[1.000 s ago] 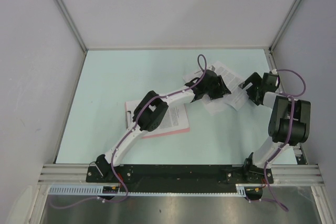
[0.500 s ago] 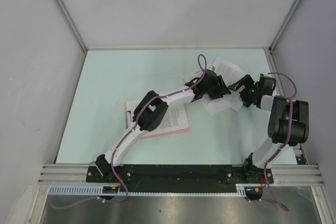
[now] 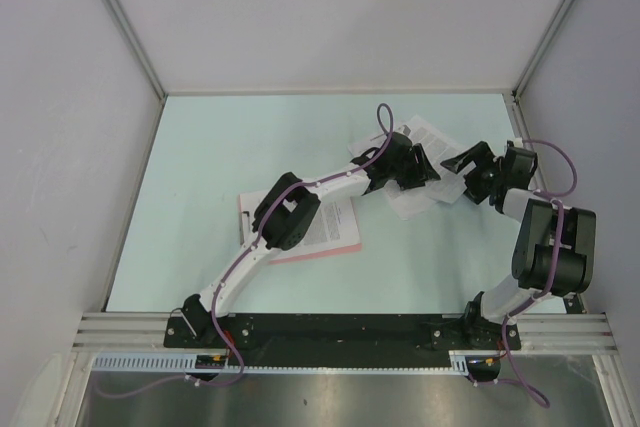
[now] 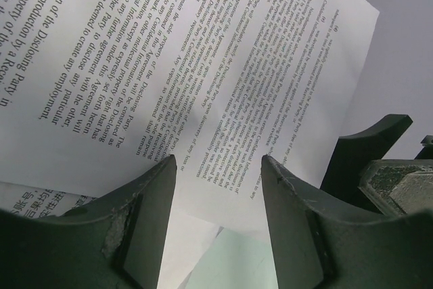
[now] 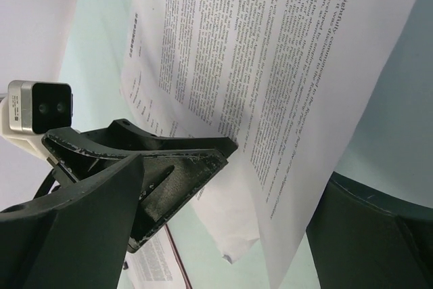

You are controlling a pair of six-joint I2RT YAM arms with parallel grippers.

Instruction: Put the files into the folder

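Two files lie crumpled and overlapping at the table's back right: an upper sheet [image 3: 432,137] and a lower one [image 3: 412,205]. Another sheet [image 3: 335,222] lies on the pink folder [image 3: 310,250] at mid-left. My left gripper [image 3: 425,169] is open, its jaws pointing at the upper sheet's [image 4: 203,52] near edge, with the lower sheet [image 4: 189,251] under them. My right gripper [image 3: 462,169] is open and faces the left one. The upper sheet's [image 5: 270,45] lifted edge hangs between its jaws, next to the left gripper's finger [image 5: 169,160]. The folder's edge [image 5: 176,252] shows at the bottom of the right wrist view.
Grey walls close the table [image 3: 220,147] at the back and on both sides. The left arm [image 3: 290,212] reaches across the folder. The right arm's base link [image 3: 550,237] stands by the right edge.
My right gripper moved left toward the left gripper, then drew back a little to the right. The upper sheet shifted slightly. The left arm stayed put.
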